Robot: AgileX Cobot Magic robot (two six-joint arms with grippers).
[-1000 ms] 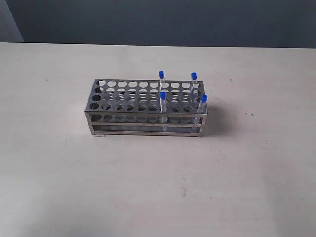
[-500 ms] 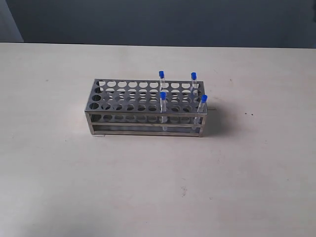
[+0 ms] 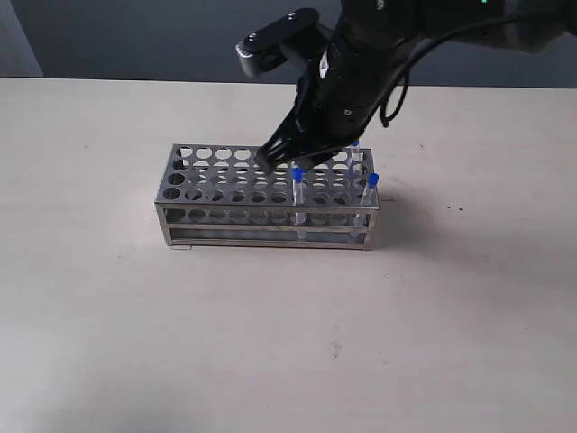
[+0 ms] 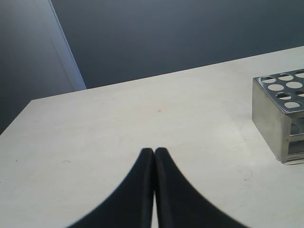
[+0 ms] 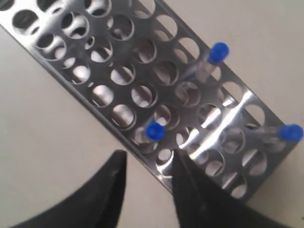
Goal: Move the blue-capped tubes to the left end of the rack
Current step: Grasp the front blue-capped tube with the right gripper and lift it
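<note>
The silver rack (image 3: 225, 194) stands mid-table. Blue-capped tubes stand at its right end: a front one (image 3: 297, 176), one at the front right corner (image 3: 371, 182), one at the back right (image 3: 354, 144). My right gripper (image 3: 288, 161) hangs open over the rack's back row and hides another tube there. In the right wrist view the open gripper (image 5: 148, 159) has a blue cap (image 5: 155, 131) just ahead of the gap between its fingers, untouched; two more caps (image 5: 219, 51) (image 5: 290, 132) stand farther off. My left gripper (image 4: 154, 151) is shut and empty, off the rack's left end (image 4: 280, 118).
The pale table (image 3: 108, 316) spreads wide around the rack. The rack's left holes (image 3: 194, 176) hold nothing. The dark right arm (image 3: 379, 54) reaches in from the upper right. A dark wall (image 3: 135, 36) runs behind the table.
The right arm has come into the exterior view from the upper right and now hangs over the rack's right half. The tubes and rack stand where they were.
</note>
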